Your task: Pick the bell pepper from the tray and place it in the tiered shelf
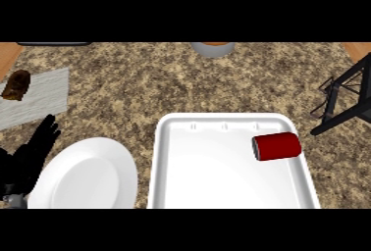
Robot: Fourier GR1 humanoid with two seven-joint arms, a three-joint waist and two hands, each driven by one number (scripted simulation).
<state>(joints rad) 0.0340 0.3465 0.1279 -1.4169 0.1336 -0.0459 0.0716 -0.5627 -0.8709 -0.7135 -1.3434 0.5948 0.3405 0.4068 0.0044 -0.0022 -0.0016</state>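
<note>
Head view: our bell pepper (276,146) lies in the white tray (210,176), by its right rim. It looks roundish, so we reckon a clumsy grab could roll it away. Nothing else in the tray; the plate (87,176) holds nothing. Tiered shelf (332,103) stands just right of the tray, mostly cut off. Left hand (33,157) rests at the left edge, fingers straight, empty; right hand isn't showing.

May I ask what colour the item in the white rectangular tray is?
The stubby bell pepper is dark red; head view.
</note>
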